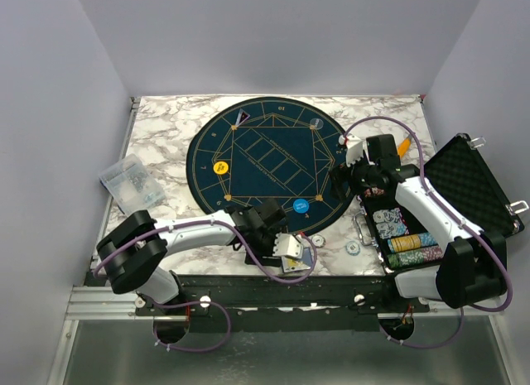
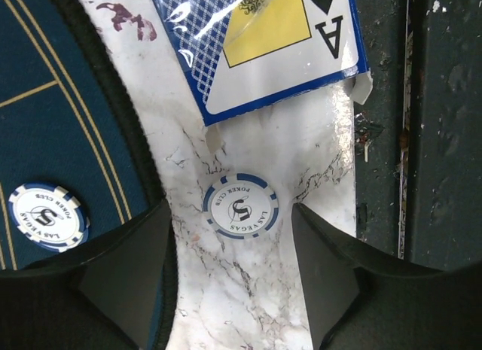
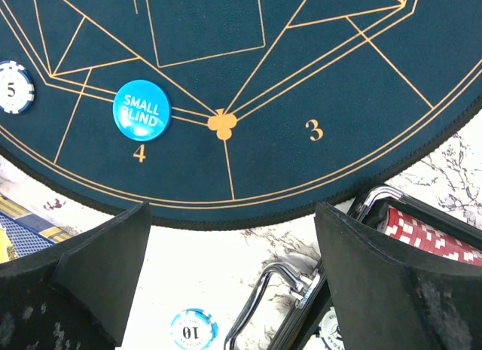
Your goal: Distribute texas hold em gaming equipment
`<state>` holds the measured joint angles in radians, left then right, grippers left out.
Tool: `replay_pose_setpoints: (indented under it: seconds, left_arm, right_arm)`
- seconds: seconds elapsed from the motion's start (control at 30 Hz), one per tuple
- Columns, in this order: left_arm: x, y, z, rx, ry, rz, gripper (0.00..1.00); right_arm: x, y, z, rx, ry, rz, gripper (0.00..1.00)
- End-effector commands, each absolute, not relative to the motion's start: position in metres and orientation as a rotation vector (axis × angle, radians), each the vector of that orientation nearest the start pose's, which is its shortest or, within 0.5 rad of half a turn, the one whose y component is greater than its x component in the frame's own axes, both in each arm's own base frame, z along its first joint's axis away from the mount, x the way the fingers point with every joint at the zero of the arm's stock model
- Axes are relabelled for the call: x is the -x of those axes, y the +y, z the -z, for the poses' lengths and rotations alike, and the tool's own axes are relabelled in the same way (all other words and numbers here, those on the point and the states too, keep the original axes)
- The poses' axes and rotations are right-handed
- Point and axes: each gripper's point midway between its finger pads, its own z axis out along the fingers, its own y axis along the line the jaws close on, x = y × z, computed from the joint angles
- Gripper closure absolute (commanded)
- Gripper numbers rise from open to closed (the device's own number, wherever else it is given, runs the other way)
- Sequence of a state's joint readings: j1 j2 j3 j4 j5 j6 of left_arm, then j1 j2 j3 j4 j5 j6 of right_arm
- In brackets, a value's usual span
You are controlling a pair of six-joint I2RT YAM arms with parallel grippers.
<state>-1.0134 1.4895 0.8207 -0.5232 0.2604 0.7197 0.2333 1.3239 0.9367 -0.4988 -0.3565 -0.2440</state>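
A: Black fingers (image 2: 128, 282) of the left gripper (image 2: 230, 211) are filling the bottom of its own view. Are they pinching anything?

B: No, they are standing wide apart. One white chip (image 2: 241, 207) with blue marks and a 5 is lying flat on the marble table (image 2: 248, 305) between them, touching neither.

A: What is sitting to its left?

B: A second chip (image 2: 49, 217), also a 5, is lying on the dark blue mat (image 2: 60, 101), right by the left finger.

A: And above?

B: A blue card pack (image 2: 263, 41) is showing an A, but the top edge is cutting it off.

A: What is lying on the mat?

B: A yellow button (image 1: 220, 166) is sitting on the left side, its words too small to read. A blue button (image 3: 141, 110) saying SMALL BLIND is sitting by the number 4.

A: Is the right gripper (image 3: 231, 214) holding something?

B: No, its fingers are gaping too, with nothing between them. A 10 chip (image 3: 193, 331) is lying on the marble, cut off at the bottom edge.

A: And far right?

B: The black case (image 1: 468, 182) is lying open. Red chips (image 3: 425, 237) are peeking out, partly hiding behind the right finger.
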Motion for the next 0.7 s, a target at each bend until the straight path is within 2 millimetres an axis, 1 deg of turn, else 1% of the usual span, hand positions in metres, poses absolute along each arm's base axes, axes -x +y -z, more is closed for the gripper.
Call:
replay_pose_setpoints:
  seconds: [0.0, 0.2, 0.4, 0.5, 0.57, 0.67]
  left_arm:
    - [-0.132, -0.254, -0.018, 2.68, -2.093, -0.52, 0.36]
    - [-0.126, -0.248, -0.005, 2.65, -2.062, -0.488, 0.4]
    - [-0.123, -0.242, 0.002, 2.636, -2.045, -0.463, 0.46]
    - [-0.12, -0.239, 0.006, 2.647, -2.019, -0.423, 0.51]
    - [-0.117, -0.237, 0.008, 2.651, -2.003, -0.408, 0.57]
    - [-0.115, -0.238, 0.008, 2.652, -1.999, -0.412, 0.59]
  right_arm:
    - [-0.303, 0.122, -0.114, 0.713, 2.333, -0.428, 0.07]
    - [-0.303, 0.122, -0.114, 0.714, 2.335, -0.429, 0.07]
    - [-0.303, 0.121, -0.114, 0.712, 2.336, -0.423, 0.07]
    - [-0.303, 0.121, -0.113, 0.712, 2.34, -0.424, 0.07]
    - [-0.303, 0.121, -0.112, 0.71, 2.342, -0.423, 0.07]
    - [-0.303, 0.121, -0.112, 0.71, 2.343, -0.421, 0.07]
